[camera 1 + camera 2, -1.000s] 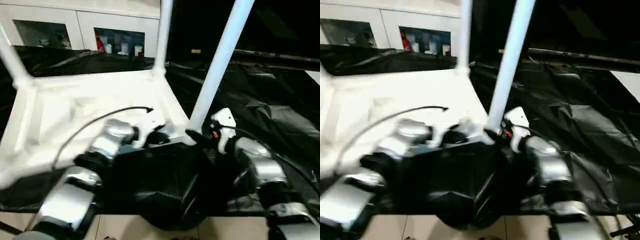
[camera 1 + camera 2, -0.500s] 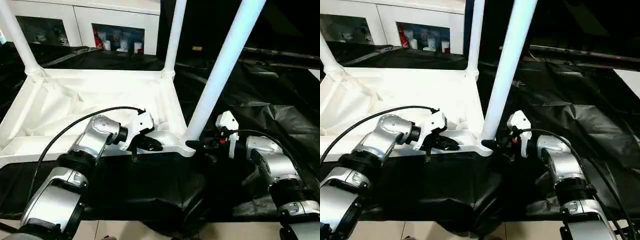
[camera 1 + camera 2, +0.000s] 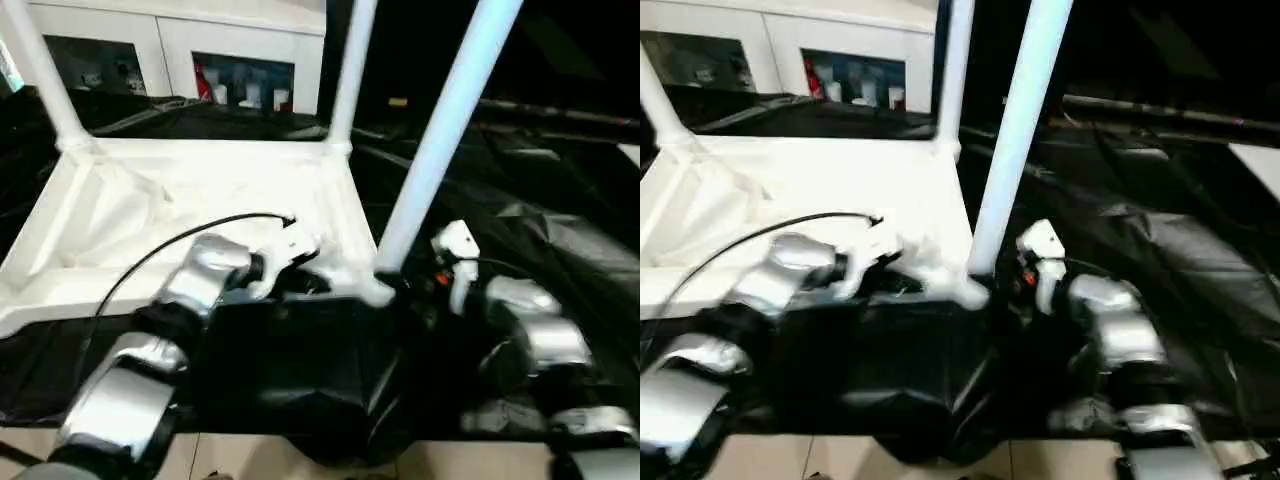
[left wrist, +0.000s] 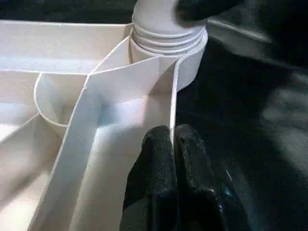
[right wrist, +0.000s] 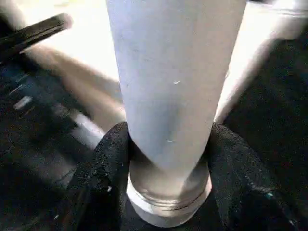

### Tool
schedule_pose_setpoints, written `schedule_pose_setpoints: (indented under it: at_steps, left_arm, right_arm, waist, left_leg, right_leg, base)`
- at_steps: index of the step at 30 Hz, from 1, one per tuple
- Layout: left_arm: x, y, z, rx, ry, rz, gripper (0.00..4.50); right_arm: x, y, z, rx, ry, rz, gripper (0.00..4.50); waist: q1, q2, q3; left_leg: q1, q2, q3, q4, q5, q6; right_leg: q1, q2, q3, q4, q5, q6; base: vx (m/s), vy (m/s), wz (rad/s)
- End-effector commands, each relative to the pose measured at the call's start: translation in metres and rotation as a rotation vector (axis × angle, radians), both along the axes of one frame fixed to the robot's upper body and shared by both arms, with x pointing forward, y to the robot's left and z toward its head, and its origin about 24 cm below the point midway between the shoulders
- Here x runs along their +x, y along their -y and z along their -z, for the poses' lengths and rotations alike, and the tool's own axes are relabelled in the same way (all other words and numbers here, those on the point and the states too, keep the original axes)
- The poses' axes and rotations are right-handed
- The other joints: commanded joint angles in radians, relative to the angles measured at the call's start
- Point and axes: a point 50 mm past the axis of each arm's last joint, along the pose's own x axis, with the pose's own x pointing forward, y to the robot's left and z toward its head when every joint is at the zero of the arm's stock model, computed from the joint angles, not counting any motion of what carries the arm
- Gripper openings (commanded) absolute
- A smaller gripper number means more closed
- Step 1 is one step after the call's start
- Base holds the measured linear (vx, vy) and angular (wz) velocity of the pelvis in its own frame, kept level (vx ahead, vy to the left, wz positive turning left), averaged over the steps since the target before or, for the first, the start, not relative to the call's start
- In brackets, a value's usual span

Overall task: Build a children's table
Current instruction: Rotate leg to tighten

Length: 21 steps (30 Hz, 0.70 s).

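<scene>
The white tabletop [image 3: 190, 190] lies upside down on the black-draped work table, ribs up. Three white legs stand in its corner sockets: far left [image 3: 40, 75], far right [image 3: 350, 70] and near right [image 3: 440, 130]. My left gripper [image 3: 300, 275] is at the near right corner, shut on the tabletop's thin rim wall [image 4: 172, 96], which runs between its black fingertips [image 4: 159, 144]. My right gripper [image 3: 400, 287] is shut around the base of the near right leg [image 5: 168, 72], just above the socket collar [image 5: 168, 202], one finger [image 5: 103, 159] on each side.
Black drape [image 3: 560, 220] covers the work table to the right and bulges over its front edge [image 3: 300, 370]. White cabinets with glass doors [image 3: 240, 60] stand behind. A black cable [image 3: 180, 240] arcs over my left forearm. Pale floor shows along the bottom edge.
The head camera has shifted and the picture has blurred. Both grippers stay at the near right corner, left on the rim and right on the leg's base.
</scene>
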Motion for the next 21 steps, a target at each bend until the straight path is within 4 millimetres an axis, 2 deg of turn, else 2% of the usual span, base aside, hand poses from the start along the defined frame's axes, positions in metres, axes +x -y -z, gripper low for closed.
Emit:
schedule_pose_setpoints:
  at_steps: [1, 2, 3, 4, 6, 7, 9, 11, 12, 15, 16, 18, 19, 20, 21]
  left_arm:
    - [-0.003, 0.013, 0.015, 0.009, -0.034, -0.08, 0.0]
    - [-0.005, 0.023, 0.015, 0.001, -0.035, -0.064, 0.0]
    - [-0.007, 0.029, 0.016, -0.005, -0.035, -0.052, 0.0]
    - [-0.012, 0.046, 0.017, -0.022, -0.044, -0.007, 0.0]
    - [-0.019, 0.061, 0.02, -0.031, -0.054, 0.04, 0.0]
    - [-0.021, 0.065, 0.02, -0.034, -0.059, 0.058, 0.0]
    - [-0.023, 0.07, 0.022, -0.033, -0.059, 0.075, 0.0]
    - [-0.024, 0.069, 0.023, -0.021, -0.061, 0.08, 0.0]
    - [-0.024, 0.068, 0.023, -0.02, -0.062, 0.08, 0.0]
    - [-0.022, 0.058, 0.025, 0.007, -0.065, 0.077, 0.0]
    - [-0.022, 0.053, 0.026, 0.02, -0.069, 0.081, 0.0]
    - [-0.022, 0.039, 0.026, 0.046, -0.086, 0.117, 0.0]
    - [-0.022, 0.039, 0.026, 0.046, -0.086, 0.117, 0.0]
    - [-0.023, 0.029, 0.026, 0.054, -0.1, 0.162, 0.0]
    - [-0.024, 0.026, 0.025, 0.055, -0.103, 0.18, 0.0]
  right_arm:
    - [-0.005, -0.014, 0.023, -0.02, -0.116, 0.076, 1.96]
    - [-0.003, -0.019, 0.025, -0.017, -0.123, 0.136, 1.96]
    - [-0.002, -0.023, 0.027, -0.017, -0.129, 0.177, 1.96]
    - [0.001, -0.035, 0.028, -0.02, -0.139, 0.254, 1.96]
    - [0.003, -0.051, 0.026, -0.017, -0.131, 0.265, 1.96]
    - [0.004, -0.057, 0.025, -0.018, -0.119, 0.254, 1.96]
    - [0.005, -0.064, 0.021, -0.032, -0.083, 0.232, 1.96]
    - [0.006, -0.065, 0.017, -0.035, -0.032, 0.199, 1.96]
    - [0.006, -0.064, 0.016, -0.033, -0.031, 0.198, 2.52]
    - [0.007, -0.057, 0.012, 0.013, -0.022, 0.185, 2.72]
    - [0.008, -0.053, 0.01, 0.011, -0.008, 0.175, 2.72]
    - [0.006, -0.043, 0.006, 0.019, 0.0, 0.082, 3.02]
    - [0.006, -0.043, 0.006, 0.019, 0.0, 0.082, 3.02]
    - [0.001, -0.034, 0.004, -0.01, 0.017, -0.027, 3.02]
    - [0.0, -0.031, 0.003, -0.024, 0.025, -0.062, 3.02]
  waist:
    - [-0.003, 0.005, -0.034]
    - [-0.003, 0.012, -0.035]
    - [-0.009, 0.008, -0.034]
    - [-0.011, 0.013, -0.036]
    - [-0.014, 0.015, -0.035]
    - [-0.017, 0.013, -0.035]
    - [-0.02, 0.014, -0.033]
    - [-0.023, 0.01, -0.033]
    - [-0.024, 0.01, -0.034]
    - [-0.023, 0.009, -0.035]
    - [-0.022, 0.006, -0.035]
    - [-0.017, 0.007, -0.038]
    - [-0.016, 0.007, -0.038]
    - [-0.011, 0.006, -0.04]
    - [-0.011, 0.005, -0.042]
  left_leg:
    - [0.01, 0.032, -0.025, -0.078, -0.342, -0.005]
    - [0.011, 0.032, -0.026, -0.08, -0.349, -0.007]
    - [0.008, 0.032, -0.026, -0.082, -0.355, -0.011]
    - [0.008, 0.031, -0.028, -0.084, -0.362, -0.018]
    - [0.008, 0.029, -0.029, -0.085, -0.376, -0.02]
    - [0.012, 0.028, -0.027, -0.084, -0.394, -0.017]
    - [0.01, 0.026, -0.029, -0.084, -0.419, -0.011]
    - [0.011, 0.026, -0.03, -0.083, -0.43, -0.005]
    - [0.01, 0.026, -0.03, -0.083, -0.426, -0.001]
    - [0.009, 0.029, -0.028, -0.084, -0.412, 0.008]
    - [0.008, 0.028, -0.027, -0.083, -0.407, 0.01]
    - [0.005, 0.03, -0.024, -0.083, -0.37, 0.019]
    - [0.004, 0.03, -0.023, -0.083, -0.361, 0.024]
    - [-0.004, 0.03, -0.022, -0.081, -0.321, 0.044]
    - [-0.005, 0.031, -0.021, -0.08, -0.303, 0.049]
  right_leg:
    - [0.024, -0.058, 0.037, -0.095, -0.502, -0.123]
    - [0.022, -0.057, 0.037, -0.096, -0.495, -0.124]
    - [0.022, -0.055, 0.036, -0.097, -0.486, -0.119]
    - [0.021, -0.054, 0.035, -0.098, -0.479, -0.119]
    - [0.021, -0.053, 0.034, -0.1, -0.477, -0.114]
    - [0.015, -0.052, 0.035, -0.104, -0.478, -0.114]
    - [0.016, -0.052, 0.033, -0.108, -0.507, -0.104]
    - [0.014, -0.054, 0.032, -0.112, -0.528, -0.095]
    - [0.015, -0.055, 0.033, -0.112, -0.526, -0.095]
    - [0.014, -0.053, 0.035, -0.108, -0.49, -0.106]
    - [0.014, -0.053, 0.036, -0.107, -0.481, -0.11]
    - [0.02, -0.054, 0.039, -0.099, -0.414, -0.134]
    - [0.023, -0.053, 0.039, -0.097, -0.397, -0.139]
    - [0.032, -0.054, 0.04, -0.089, -0.344, -0.154]
    - [0.034, -0.054, 0.041, -0.086, -0.32, -0.161]
  base:
    - [0.0, 0.0, 0.0]
    - [0.0, 0.0, 0.0]
    - [0.0, 0.0, 0.0]
    - [0.0, 0.0, 0.0]
    - [0.0, 0.0, 0.0]
    - [0.0, 0.0, 0.0]
    - [0.0, 0.0, 0.0]
    - [0.0, 0.0, 0.0]
    - [0.0, 0.0, 0.0]
    - [0.0, 0.0, 0.0]
    - [0.0, 0.0, 0.0]
    - [0.0, 0.0, 0.0]
    - [0.0, 0.0, 0.0]
    - [0.0, 0.0, 0.0]
    - [0.0, 0.0, 0.0]
